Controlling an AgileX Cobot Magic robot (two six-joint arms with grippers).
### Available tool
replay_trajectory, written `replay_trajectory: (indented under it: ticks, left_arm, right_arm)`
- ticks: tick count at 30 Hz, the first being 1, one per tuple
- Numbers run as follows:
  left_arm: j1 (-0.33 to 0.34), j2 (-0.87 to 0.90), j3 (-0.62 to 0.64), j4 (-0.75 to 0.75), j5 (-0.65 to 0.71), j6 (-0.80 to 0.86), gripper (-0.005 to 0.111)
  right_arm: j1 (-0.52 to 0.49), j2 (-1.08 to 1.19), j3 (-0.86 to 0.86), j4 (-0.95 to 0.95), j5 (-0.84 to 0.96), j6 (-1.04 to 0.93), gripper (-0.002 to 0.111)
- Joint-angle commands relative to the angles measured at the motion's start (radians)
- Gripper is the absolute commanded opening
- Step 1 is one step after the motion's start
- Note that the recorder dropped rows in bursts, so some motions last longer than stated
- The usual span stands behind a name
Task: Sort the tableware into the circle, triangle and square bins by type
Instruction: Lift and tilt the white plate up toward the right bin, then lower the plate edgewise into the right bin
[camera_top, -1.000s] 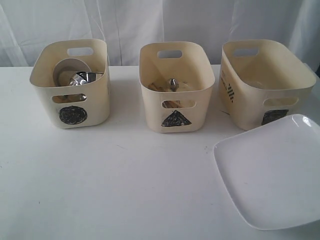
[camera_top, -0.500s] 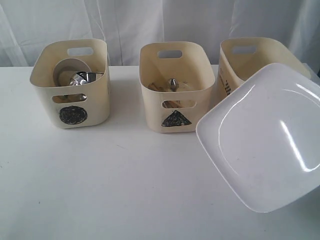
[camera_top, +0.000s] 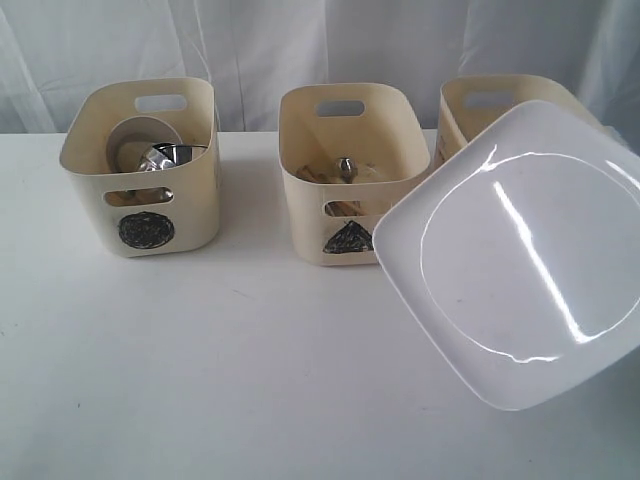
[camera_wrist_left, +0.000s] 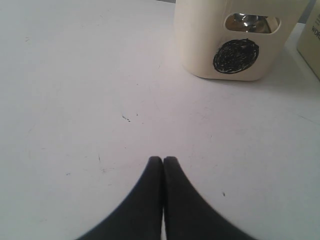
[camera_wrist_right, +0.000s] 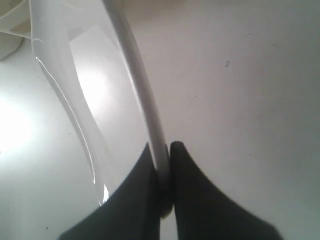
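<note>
The left gripper (camera_wrist_left: 163, 159) has two black fingers (camera_wrist_left: 147, 200). They look smooth and a bit dull. Each finger is fat at its base and curves in to a thin, round tip, a bit like a horn. The right gripper (camera_wrist_right: 162, 146) has two black fingers (camera_wrist_right: 200, 200) too. They have the same curved shape, fat then thin, and look plain and dark all over

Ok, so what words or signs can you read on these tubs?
Scribbled black circle: front of the left tub.
Scribbled black triangle: front of the middle tub, partly behind the white plate.
"WOR", cut off at the edge: side of another tub, left wrist view.
Right tub: front hidden by plate.
</note>
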Motion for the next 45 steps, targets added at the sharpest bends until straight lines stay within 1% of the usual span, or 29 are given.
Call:
replay_trajectory:
  ticks: [1,7,9,14,20,30,35,39,42,45]
  left_arm:
    - [-0.008,-0.004,0.005,-0.007,-0.006,-0.002,0.0]
    - [-0.008,-0.004,0.005,-0.007,-0.006,-0.002,0.0]
    - [-0.008,-0.004,0.005,-0.007,-0.006,-0.002,0.0]
    - [-0.008,-0.004,0.005,-0.007,-0.006,-0.002,0.0]
    - [-0.008,-0.004,0.005,-0.007,-0.005,-0.002,0.0]
    - [-0.008,-0.004,0.005,-0.007,-0.005,-0.002,0.0]
    - [-0.008,-0.004,0.005,-0.007,-0.005,-0.002,0.0]
    - [-0.008,-0.004,0.005,-0.007,-0.005,0.0,0.0]
    - [-0.008,-0.004,0.005,-0.007,-0.005,0.0,0.0]
    - [-0.008,-0.004,0.005,-0.007,-0.005,0.0,0.0]
  right_arm:
    - [0.002,-0.031,-0.012,0.065,0.01,-0.015,0.0]
    - [0.002,-0.044,-0.014,0.22,0.009,-0.065,0.0]
    - [0.002,-0.044,-0.014,0.252,-0.023,-0.065,0.0]
    - [0.002,-0.044,-0.014,0.267,-0.095,-0.065,0.0]
    - [0.002,-0.044,-0.014,0.294,-0.249,-0.065,0.0]
    - [0.002,-0.018,-0.014,0.353,-0.337,-0.073,0.0]
    - [0.002,0.005,-0.014,0.495,-0.36,-0.153,0.0]
    - [0.002,0.028,-0.014,0.621,-0.479,-0.229,0.0]
    - [0.002,0.073,-0.014,0.722,-0.493,-0.325,0.0]
    - [0.002,0.117,-0.014,0.887,-0.491,-0.448,0.0]
